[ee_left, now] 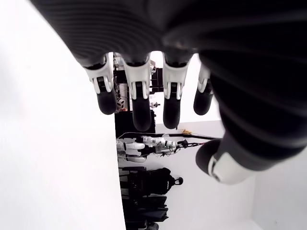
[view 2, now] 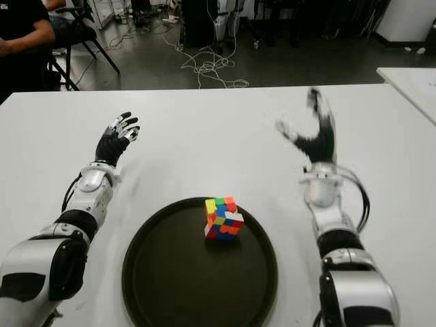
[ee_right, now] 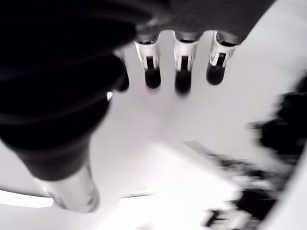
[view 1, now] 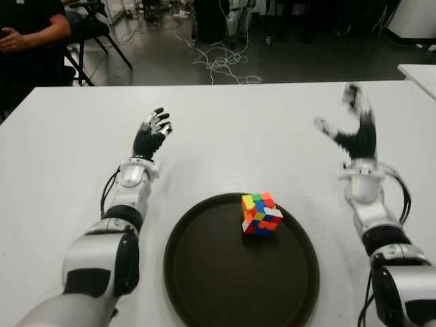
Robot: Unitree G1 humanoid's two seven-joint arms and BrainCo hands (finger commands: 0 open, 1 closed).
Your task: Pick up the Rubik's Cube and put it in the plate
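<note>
The right hand (view 1: 355, 129) is seen in the left eye view raised above the white table (view 1: 61, 150), fingers spread and nothing held, well to the right of the dark round plate (view 1: 204, 286); the left hand (view 1: 151, 134) is seen on the other side, fingers loosely spread and likewise empty. The Rubik's Cube (view 1: 261, 214) is already found inside the plate, sitting flat near its far rim, so the placing looks done. In the right eye view the same is confirmed: the cube is turned slightly, one vertical edge facing the robot; no long axis can be given, all sides being equal. It is judged light, rigid and smooth-faced, best taken by two opposite faces rather than by corners, where it could twist or slip. In the left wrist view four fingertips (ee_left: 139, 112) and the thumb are shown apart with nothing between them. In the right wrist view the fingers (ee_right: 183, 79) are extended against the room's pale background, nothing grasped.
</note>
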